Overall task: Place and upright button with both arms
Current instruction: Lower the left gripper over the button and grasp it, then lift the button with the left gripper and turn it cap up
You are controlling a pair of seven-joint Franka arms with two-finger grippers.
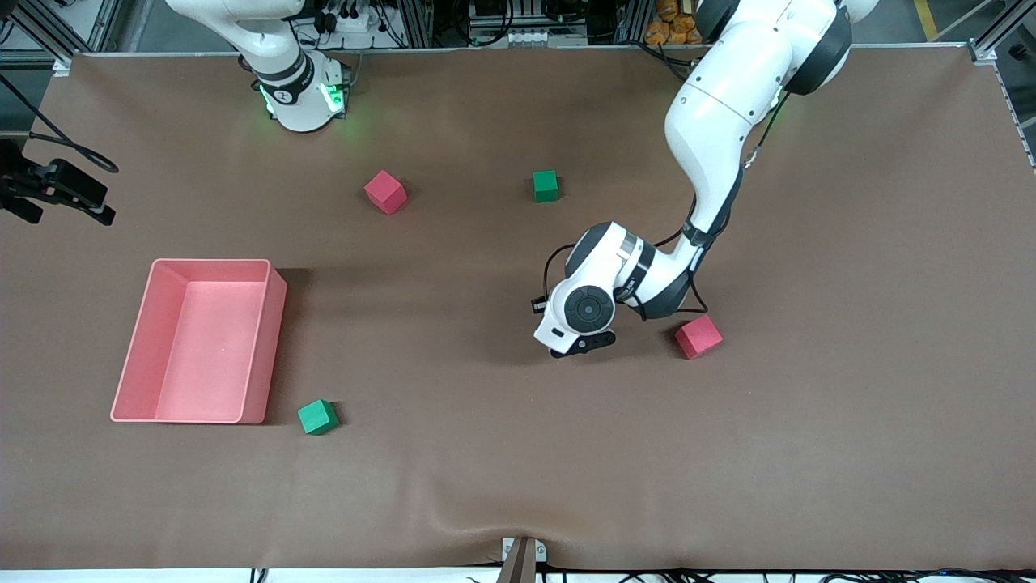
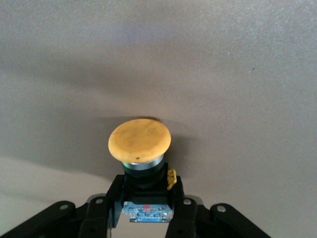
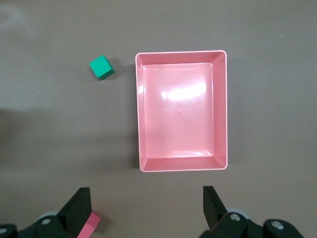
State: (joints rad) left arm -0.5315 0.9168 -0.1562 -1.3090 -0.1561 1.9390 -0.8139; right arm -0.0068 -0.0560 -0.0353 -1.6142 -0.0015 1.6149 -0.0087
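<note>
The button shows in the left wrist view, with its round orange cap (image 2: 139, 140) on a black body. My left gripper (image 2: 146, 198) is shut on that black body, and the cap points away from the gripper, close above the brown table. In the front view my left gripper (image 1: 579, 346) is low over the middle of the table, beside a red cube (image 1: 698, 336), and the hand hides the button. My right gripper (image 3: 146, 198) is open and empty, high over the table near the pink bin (image 3: 181, 166). It is at the left edge of the front view.
The pink bin (image 1: 212, 261) stands toward the right arm's end, with a green cube (image 1: 317, 417) by its corner nearest the front camera. Another red cube (image 1: 385, 192) and another green cube (image 1: 545, 185) lie nearer the bases. My right gripper (image 1: 57, 190) juts in at the table's edge.
</note>
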